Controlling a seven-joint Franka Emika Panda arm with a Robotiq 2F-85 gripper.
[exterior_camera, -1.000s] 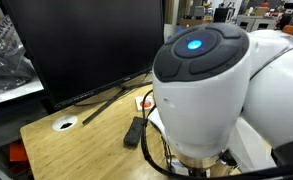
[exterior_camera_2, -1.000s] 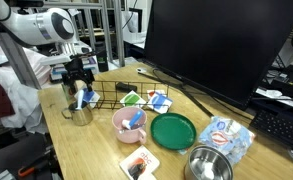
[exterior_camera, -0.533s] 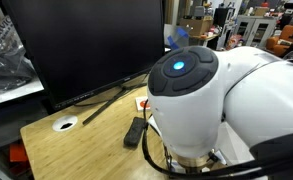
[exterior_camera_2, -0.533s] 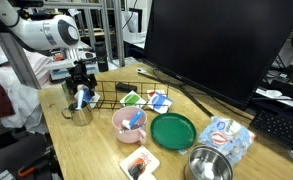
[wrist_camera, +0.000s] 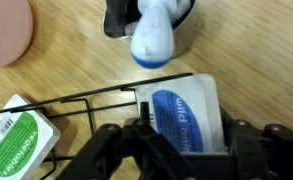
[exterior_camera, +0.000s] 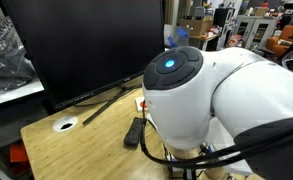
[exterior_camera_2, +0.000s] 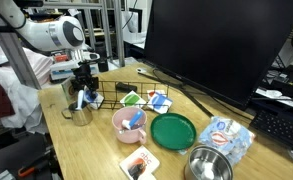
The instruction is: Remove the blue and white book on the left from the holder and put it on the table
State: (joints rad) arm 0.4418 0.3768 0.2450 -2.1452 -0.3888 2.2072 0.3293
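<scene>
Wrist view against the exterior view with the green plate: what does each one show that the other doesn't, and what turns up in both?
Only the wrist view: the blue oval on the blue and white book, close up, with the pincer spread either side of it. Only the exterior view: the big black monitor, green plate, metal bowl and the robot's white arm. Both: that book in the holder, the green-and-white book, the pink bowl, the metal cup and the wooden table.

Metal cup [exterior_camera_2: 79, 113] just beside holder [exterior_camera_2: 112, 100] (bare table [exterior_camera_2: 86, 146] in front)
</scene>
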